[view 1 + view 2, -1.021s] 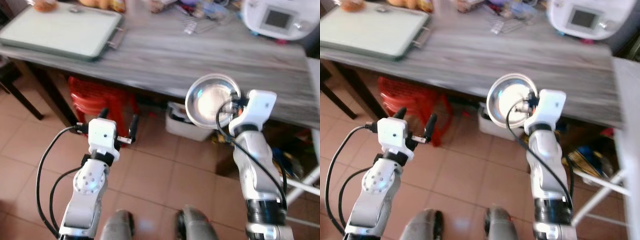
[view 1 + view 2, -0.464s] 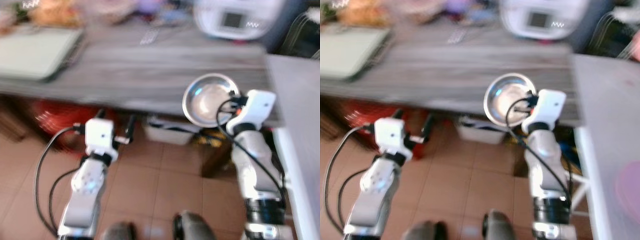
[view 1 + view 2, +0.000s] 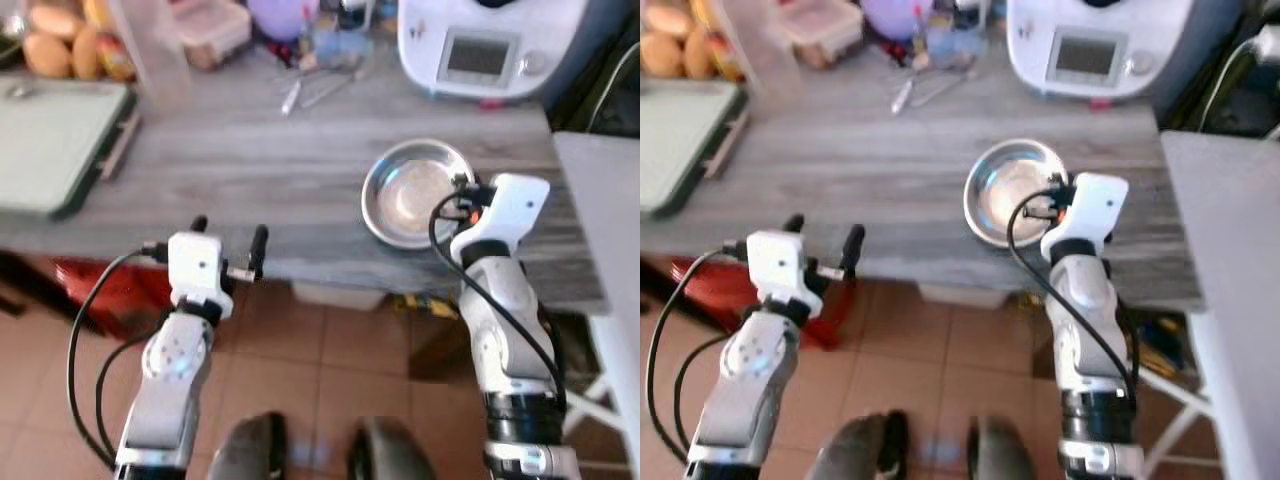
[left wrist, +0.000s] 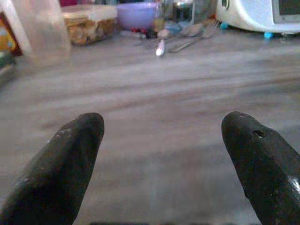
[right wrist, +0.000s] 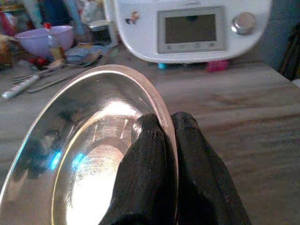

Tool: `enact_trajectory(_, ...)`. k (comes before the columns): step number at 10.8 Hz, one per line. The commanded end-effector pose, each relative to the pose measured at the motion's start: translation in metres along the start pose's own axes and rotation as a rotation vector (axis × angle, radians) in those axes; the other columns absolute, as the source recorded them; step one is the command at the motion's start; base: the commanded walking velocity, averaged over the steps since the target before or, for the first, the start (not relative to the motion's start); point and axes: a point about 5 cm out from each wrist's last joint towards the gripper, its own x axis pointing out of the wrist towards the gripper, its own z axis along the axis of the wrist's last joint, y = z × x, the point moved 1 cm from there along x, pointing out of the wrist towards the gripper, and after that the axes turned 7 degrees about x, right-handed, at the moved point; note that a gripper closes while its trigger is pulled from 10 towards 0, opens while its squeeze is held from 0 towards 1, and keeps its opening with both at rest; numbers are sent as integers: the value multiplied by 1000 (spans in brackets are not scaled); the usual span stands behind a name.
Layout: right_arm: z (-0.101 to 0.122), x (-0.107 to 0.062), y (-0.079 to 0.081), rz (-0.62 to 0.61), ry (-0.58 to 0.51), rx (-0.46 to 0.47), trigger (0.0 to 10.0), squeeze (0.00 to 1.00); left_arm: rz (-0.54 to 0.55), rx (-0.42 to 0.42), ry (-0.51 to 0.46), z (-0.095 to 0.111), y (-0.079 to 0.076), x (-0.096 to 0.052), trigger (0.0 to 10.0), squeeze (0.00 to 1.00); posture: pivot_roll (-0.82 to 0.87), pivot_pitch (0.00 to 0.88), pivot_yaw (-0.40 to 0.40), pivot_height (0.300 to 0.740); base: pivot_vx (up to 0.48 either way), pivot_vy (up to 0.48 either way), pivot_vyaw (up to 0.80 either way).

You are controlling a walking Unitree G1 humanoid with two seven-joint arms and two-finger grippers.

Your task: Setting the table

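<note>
Pinched on the rim of the steel bowl, the right gripper now holds it above the grey table, no longer short of its edge, ready for placing, while the left gripper hovers spread, empty.

Both eye views look down from the head onto the same surface. Each wrist view looks low and close along its end effector.

A broad bare stretch of the grey wood-grain table is offered ahead of the left gripper; its far edge is crowded by a white kitchen appliance, loose cutlery, and a clear plastic container; a green tray bounds the left.
</note>
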Motion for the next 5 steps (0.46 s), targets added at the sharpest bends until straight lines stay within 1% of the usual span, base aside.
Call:
enact_trajectory(1,-2,-2,-8,-25,17,6,10000,0,-7,6,3,0,-4,-2,10000,0,-43,202,-12,740,0,0,0)
enact_trajectory(3,-12,-3,-6,-39,81,77,10000,0,1,11,2,2,1,-3,10000,0,-38,212,-7,740,0,0,0)
enact_trajectory(4,-18,-4,-2,-27,124,121,10000,0,2,25,-1,4,2,-4,10000,0,-42,232,-3,740,0,0,0)
enact_trajectory(5,-23,-6,5,2,176,198,10000,0,5,32,-6,8,4,-6,10000,0,-38,244,-3,740,0,0,0)
